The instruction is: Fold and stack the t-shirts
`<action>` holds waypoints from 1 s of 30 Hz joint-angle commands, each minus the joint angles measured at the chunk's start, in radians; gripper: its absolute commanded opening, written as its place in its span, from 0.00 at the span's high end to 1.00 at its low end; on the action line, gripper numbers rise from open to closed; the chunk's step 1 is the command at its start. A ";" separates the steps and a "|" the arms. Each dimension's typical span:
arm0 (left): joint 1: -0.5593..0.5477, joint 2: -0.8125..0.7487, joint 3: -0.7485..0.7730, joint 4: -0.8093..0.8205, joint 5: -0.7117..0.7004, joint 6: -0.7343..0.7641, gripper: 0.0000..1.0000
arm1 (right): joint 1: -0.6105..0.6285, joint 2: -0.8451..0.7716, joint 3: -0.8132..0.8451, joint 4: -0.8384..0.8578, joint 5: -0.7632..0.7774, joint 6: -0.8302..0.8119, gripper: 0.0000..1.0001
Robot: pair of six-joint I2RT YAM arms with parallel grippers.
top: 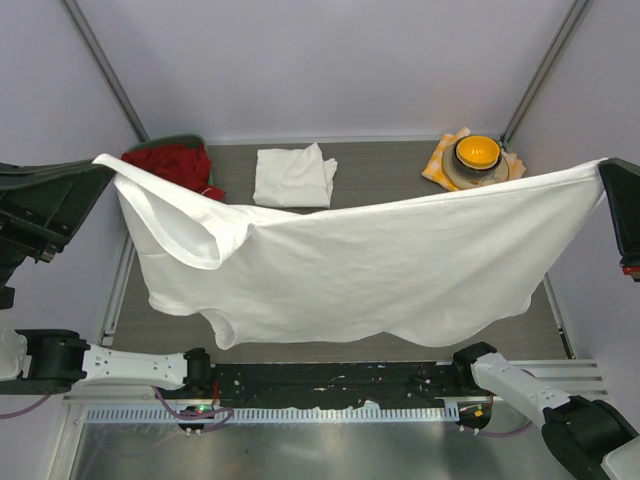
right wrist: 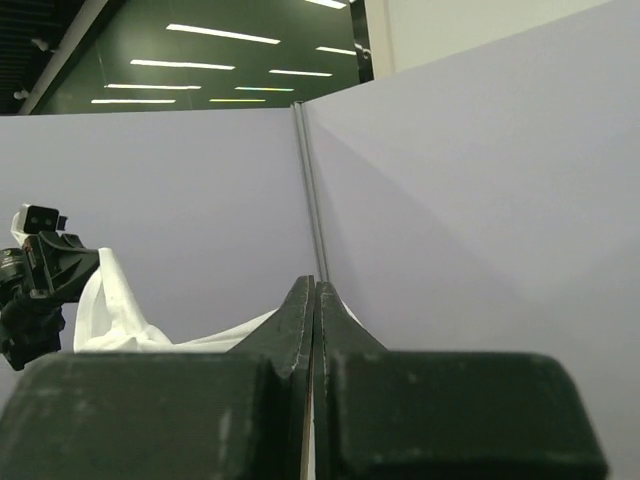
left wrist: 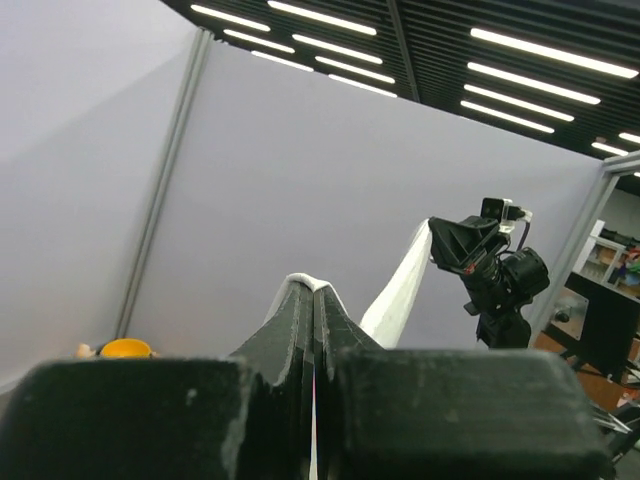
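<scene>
A plain white cotton t-shirt (top: pixel 380 260) hangs stretched above the tabletop (top: pixel 390 170).
Long axis left-right, sleeves leftward; left hand (top: pixel 100 165) and right hand (top: pixel 606 172) each clamp a corner.

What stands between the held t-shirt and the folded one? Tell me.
Nothing visible. The left gripper and right gripper hold the spread t-shirt in the air; the folded t-shirt lies just beyond, red cloth and bowl off to either side. The table beneath is hidden.
</scene>
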 commanded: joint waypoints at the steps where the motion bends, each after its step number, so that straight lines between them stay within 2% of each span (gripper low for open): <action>1: -0.002 -0.032 -0.123 0.084 -0.177 0.071 1.00 | -0.001 0.040 -0.149 0.033 0.059 0.032 0.99; 3: -0.002 -0.063 -0.244 0.133 -0.283 0.104 1.00 | -0.001 0.047 -0.282 0.041 0.123 0.044 0.99; 7: -0.001 -0.077 -0.433 0.231 -0.600 0.179 1.00 | -0.003 0.048 -0.499 0.105 0.222 0.072 0.99; 11: -0.002 -0.057 -0.641 0.362 -0.771 0.271 1.00 | -0.001 0.051 -0.711 0.174 0.356 0.103 0.99; 14: 0.016 -0.071 -0.812 0.444 -0.817 0.230 1.00 | -0.001 0.073 -0.852 0.199 0.438 0.126 0.99; 16: 0.050 -0.060 -0.919 0.446 -0.813 0.111 1.00 | -0.001 0.077 -0.945 0.243 0.465 0.126 0.99; 17: 0.067 -0.049 -0.964 0.429 -0.752 0.070 1.00 | -0.001 0.079 -0.971 0.258 0.473 0.126 0.99; 20: 0.150 0.058 -0.996 0.392 -0.675 -0.046 1.00 | -0.001 0.105 -1.030 0.295 0.490 0.127 0.99; 23: 0.277 0.150 -1.016 0.426 -0.518 -0.117 1.00 | -0.001 0.149 -1.044 0.312 0.496 0.123 0.99; 24: 0.356 0.170 -1.016 0.439 -0.425 -0.131 1.00 | -0.001 0.158 -1.050 0.326 0.499 0.123 0.99; 26: 0.448 0.237 -1.009 0.461 -0.328 -0.172 1.00 | -0.001 0.195 -1.055 0.343 0.516 0.123 0.99; 27: 0.537 0.263 -1.004 0.472 -0.240 -0.180 1.00 | 0.000 0.208 -1.053 0.349 0.524 0.123 0.99; 30: 0.691 0.362 -0.950 0.472 -0.150 -0.192 1.00 | -0.001 0.264 -1.047 0.374 0.550 0.124 0.99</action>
